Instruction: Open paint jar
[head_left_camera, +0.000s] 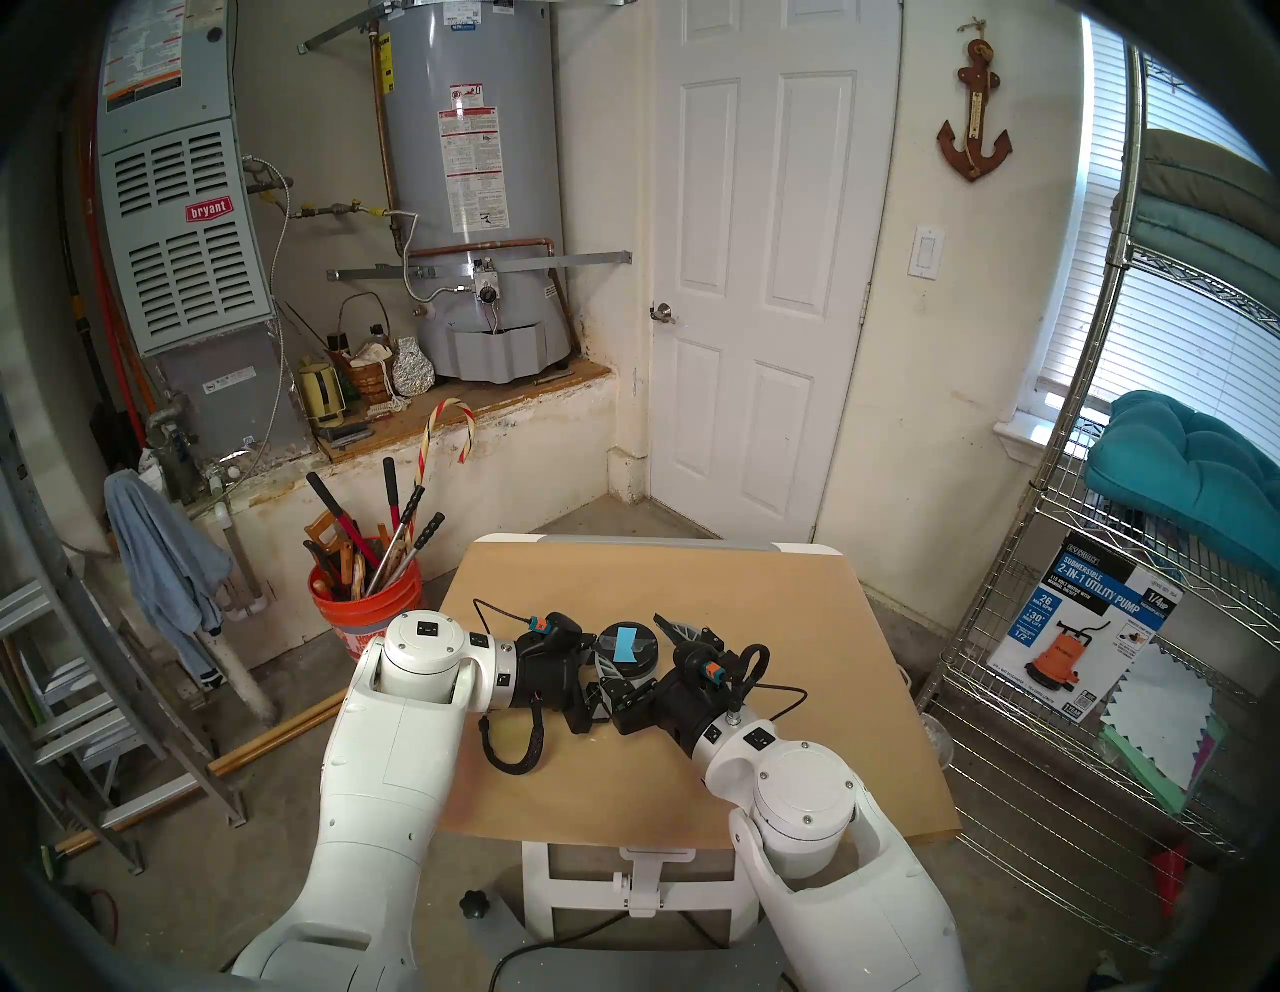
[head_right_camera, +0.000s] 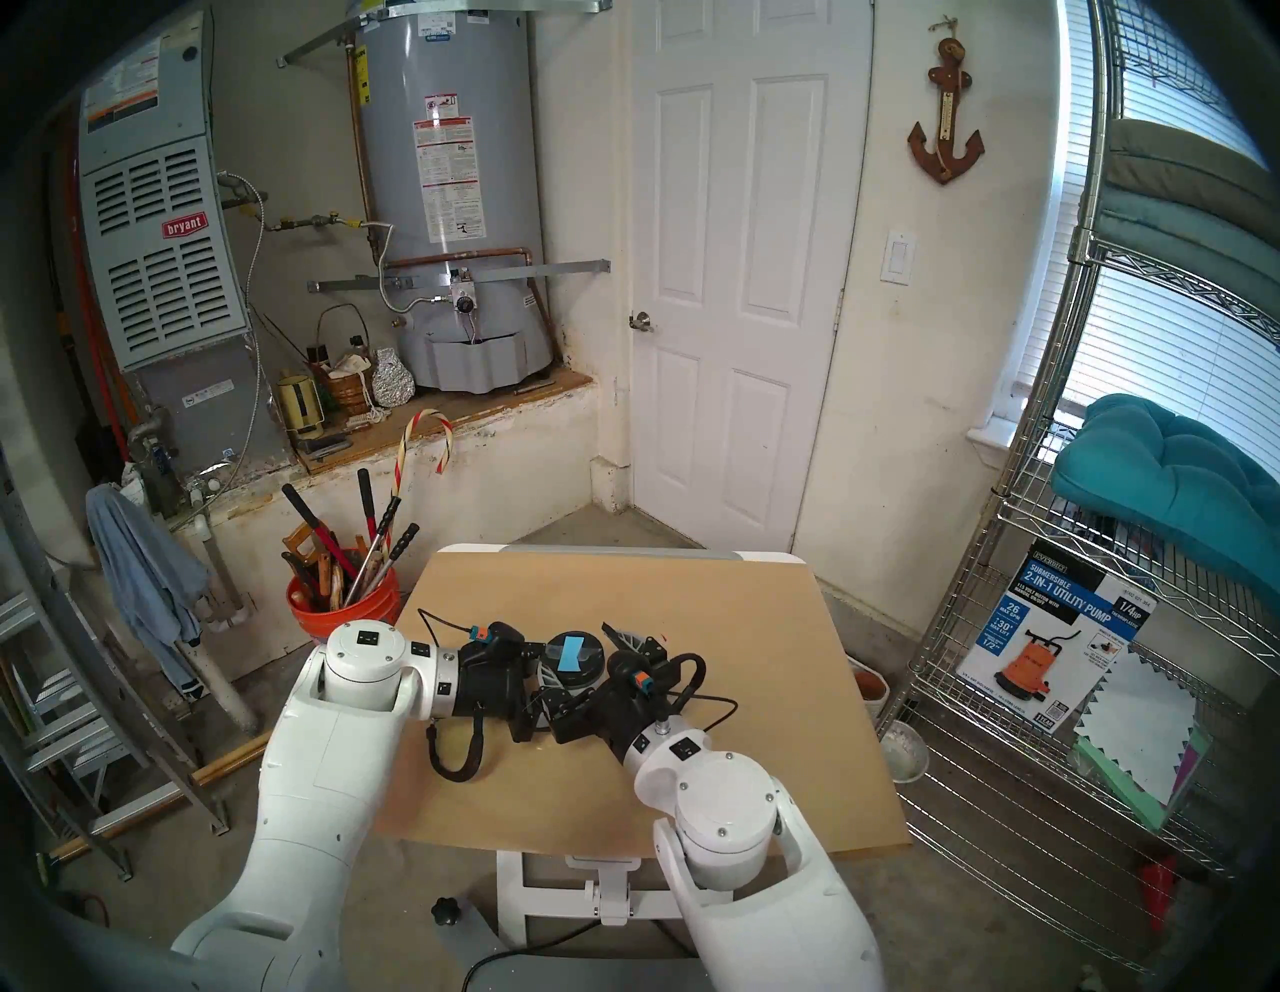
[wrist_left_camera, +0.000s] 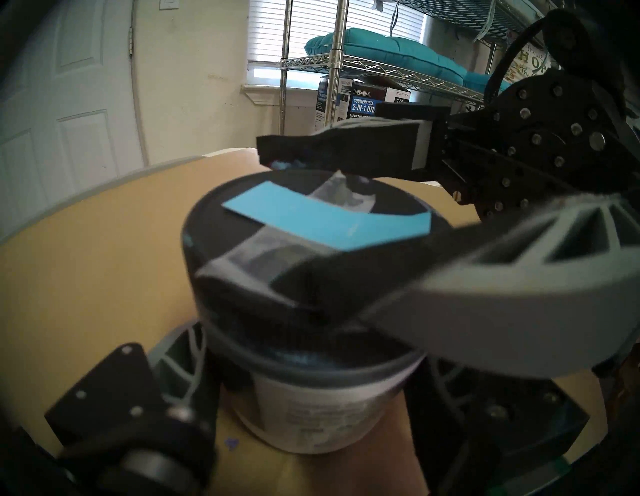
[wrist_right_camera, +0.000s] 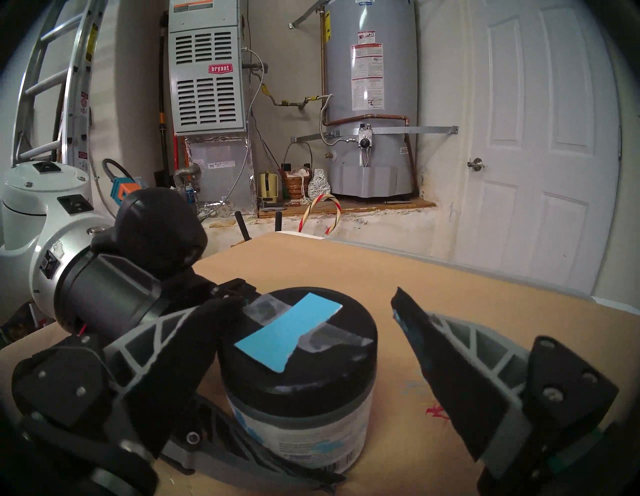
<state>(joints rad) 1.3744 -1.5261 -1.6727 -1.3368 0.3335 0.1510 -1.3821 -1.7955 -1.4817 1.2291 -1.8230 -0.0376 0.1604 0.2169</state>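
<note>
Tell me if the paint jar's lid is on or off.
On: the black lid sits flush atop the paint jar, no gap showing.

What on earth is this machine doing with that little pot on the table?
It is trying to open a paint jar standing on the table. The left gripper is shut on the jar's body, steadying it. The right gripper is open around the black lid, one finger against it, the other apart. The lid is still on.

wtr heater (head_left_camera: 471, 187) | orange bucket (head_left_camera: 367, 609) | pump box (head_left_camera: 1087, 637), maybe unopened
</note>
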